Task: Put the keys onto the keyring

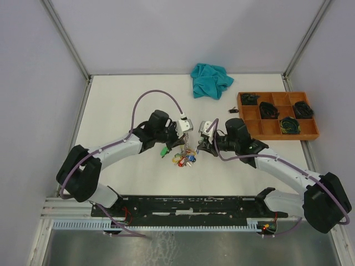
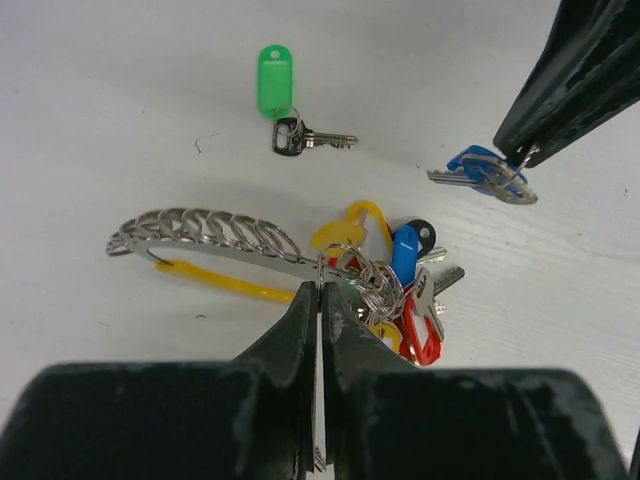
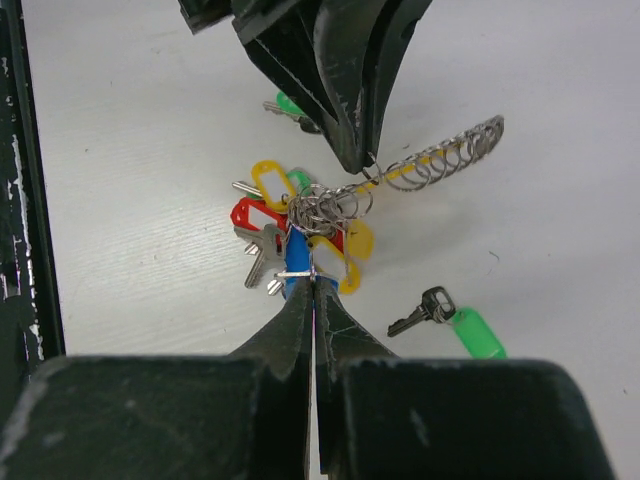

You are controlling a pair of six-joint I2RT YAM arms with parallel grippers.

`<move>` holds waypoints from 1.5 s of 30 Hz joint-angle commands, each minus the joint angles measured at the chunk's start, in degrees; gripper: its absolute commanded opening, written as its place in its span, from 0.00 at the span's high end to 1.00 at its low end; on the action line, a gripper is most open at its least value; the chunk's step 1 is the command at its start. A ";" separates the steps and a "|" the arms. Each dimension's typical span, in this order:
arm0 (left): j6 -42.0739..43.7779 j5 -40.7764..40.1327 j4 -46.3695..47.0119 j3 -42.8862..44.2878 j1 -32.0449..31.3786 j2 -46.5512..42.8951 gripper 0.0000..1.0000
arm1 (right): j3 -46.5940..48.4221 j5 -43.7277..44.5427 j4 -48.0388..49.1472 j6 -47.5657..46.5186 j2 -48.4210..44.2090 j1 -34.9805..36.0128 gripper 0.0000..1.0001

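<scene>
Most keys [image 2: 400,290] sit bunched on keyring [image 2: 200,235], mid tabletop [image 1: 111,111]. Holding it clamped: left pincer [image 2: 320,285]. Clamped in right pincer [image 3: 312,280]: blue key [image 2: 480,172], apart from bunch. Lying loose: green key [image 1: 164,152], 9 o'clock of bunch from above. Seemingly two left.

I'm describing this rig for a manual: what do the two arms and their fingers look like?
The left arm and right arm have white links between bulky black joints, and a lilac cable runs along each. The fingers are black wedges tapering to narrow tips, scuffed with pale marks.
</scene>
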 commanded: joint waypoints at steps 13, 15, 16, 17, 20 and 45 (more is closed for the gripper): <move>8.52 6.97 7.90 -8.18 -2.69 -10.40 0.97 | -0.42 -5.76 8.73 1.91 7.75 0.18 0.99; 9.08 6.99 8.47 -8.61 -2.80 -10.69 0.97 | -0.26 -7.27 8.80 1.82 8.22 0.20 0.99; 9.26 6.99 8.65 -8.83 -2.86 -10.74 0.97 | -0.15 -7.82 8.79 1.98 8.41 0.20 0.99; 9.49 6.99 8.79 -8.93 -2.85 -10.79 0.97 | -0.04 -8.18 8.79 1.97 8.53 0.20 0.99; 10.41 7.69 9.35 -9.57 -3.06 -11.08 0.97 | -0.01 -9.09 8.82 1.89 8.69 0.15 0.99; 19.74 10.84 11.10 -13.98 -3.22 -12.21 0.97 | 1.97 -11.74 4.41 -2.18 10.35 1.22 0.99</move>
